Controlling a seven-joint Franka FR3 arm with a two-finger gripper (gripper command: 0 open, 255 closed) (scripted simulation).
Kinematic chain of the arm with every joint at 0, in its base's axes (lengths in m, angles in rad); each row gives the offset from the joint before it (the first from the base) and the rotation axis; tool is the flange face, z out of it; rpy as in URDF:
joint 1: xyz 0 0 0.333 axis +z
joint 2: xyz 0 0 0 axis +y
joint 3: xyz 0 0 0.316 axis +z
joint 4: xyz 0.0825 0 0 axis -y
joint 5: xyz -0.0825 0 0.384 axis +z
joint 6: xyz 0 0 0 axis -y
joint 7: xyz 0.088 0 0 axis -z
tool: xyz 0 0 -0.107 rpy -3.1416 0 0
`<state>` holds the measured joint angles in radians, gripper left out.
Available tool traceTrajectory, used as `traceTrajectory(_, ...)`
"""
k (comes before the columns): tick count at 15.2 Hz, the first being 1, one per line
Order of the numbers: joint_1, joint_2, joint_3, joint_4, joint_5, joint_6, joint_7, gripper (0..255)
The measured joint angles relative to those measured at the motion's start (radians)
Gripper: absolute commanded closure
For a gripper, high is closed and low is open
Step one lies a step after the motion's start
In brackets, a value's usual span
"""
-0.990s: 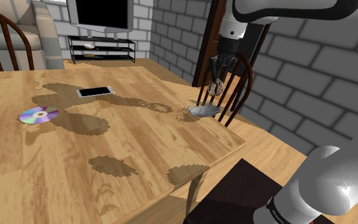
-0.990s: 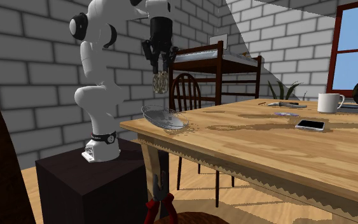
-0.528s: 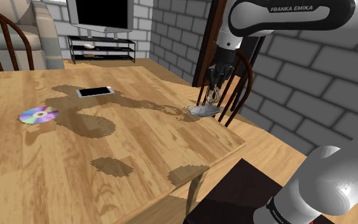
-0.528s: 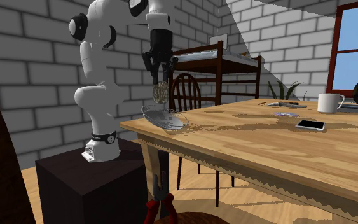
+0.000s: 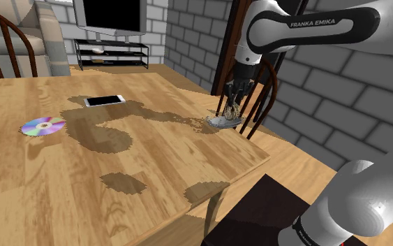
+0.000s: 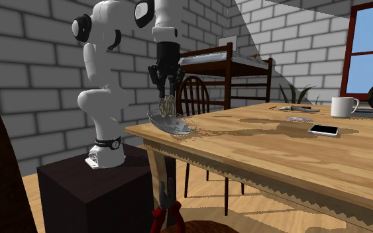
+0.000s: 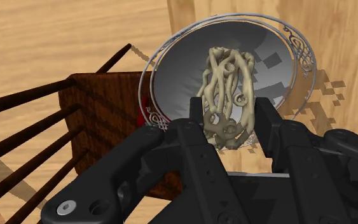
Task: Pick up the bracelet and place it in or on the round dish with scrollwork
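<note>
The bracelet [image 7: 227,92] is a tan band of twisted strands, and my gripper [image 7: 229,121] is shut on its near end. It hangs straight down into the round grey dish [image 7: 279,73], whose rim carries silver scrollwork. In the shoulder view the gripper [image 5: 234,100] holds the bracelet [image 5: 231,111] just above the dish [image 5: 221,123] at the table's far right edge. In the second exterior view the bracelet [image 6: 167,105] hangs from the gripper [image 6: 167,94] and reaches down to the dish [image 6: 173,124]; whether it touches is unclear.
A wooden chair [image 5: 263,91] stands right behind the dish, off the table edge. On the table lie a phone [image 5: 104,100] and a disc [image 5: 42,126]. A white mug [image 6: 343,106] sits at the far end. My stand [image 6: 92,188] is below the table corner.
The gripper has come down with the bracelet, from well above the dish to just over it. The fingers stay shut on the bracelet.
</note>
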<state>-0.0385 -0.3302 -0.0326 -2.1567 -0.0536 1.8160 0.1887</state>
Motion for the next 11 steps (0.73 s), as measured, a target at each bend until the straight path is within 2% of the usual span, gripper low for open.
traceTrajectory(4,0.0,0.0,0.0,-0.002,0.0,0.002,0.0,255)
traceTrajectory(5,0.0,0.0,0.0,-0.002,0.0,0.002,0.0,0)
traceTrajectory(11,0.0,0.0,0.0,-0.002,0.0,0.003,0.0,0)
